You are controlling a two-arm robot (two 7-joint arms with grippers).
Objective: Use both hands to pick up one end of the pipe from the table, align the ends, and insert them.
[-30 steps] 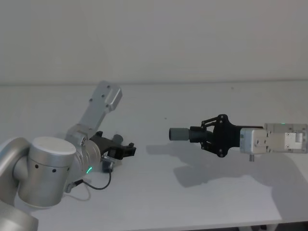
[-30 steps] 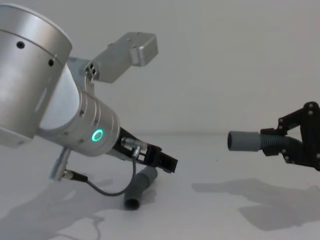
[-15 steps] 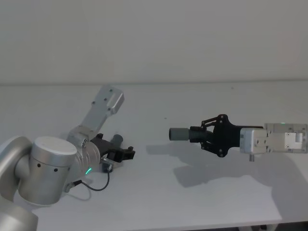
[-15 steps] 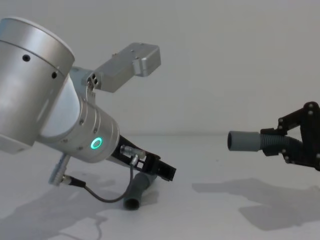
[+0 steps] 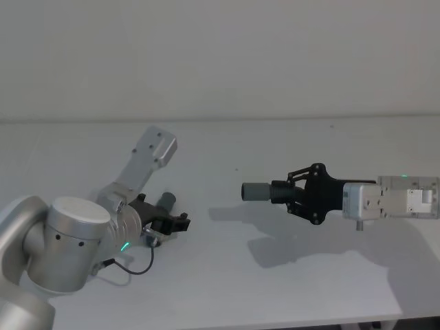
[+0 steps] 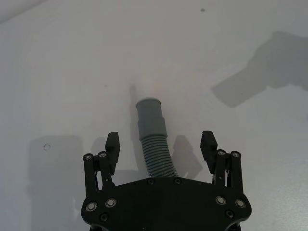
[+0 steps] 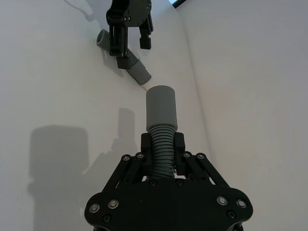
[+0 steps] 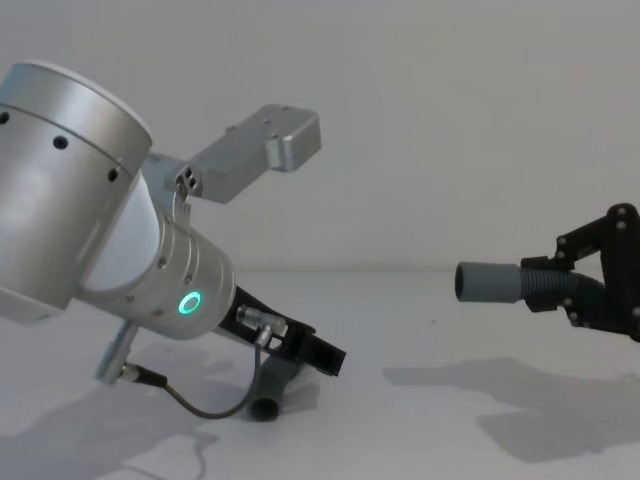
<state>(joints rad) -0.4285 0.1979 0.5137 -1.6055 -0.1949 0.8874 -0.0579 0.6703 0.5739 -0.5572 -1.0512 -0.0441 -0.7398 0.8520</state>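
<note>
Head cam up high, looking forward and down over the surface (image 5: 227, 289) | chest cam low, side-on, left arm (image 8: 120, 250) close | left wrist cam tight behind left hand (image 6: 160, 142), facing the surface | right wrist cam behind right hand (image 7: 162, 140), sighting along its pipe (image 7: 161, 108) at left hand, shared with head and chest

I can read no writing anywhere in my views from here: no text, label, brand, number or sign.
</note>
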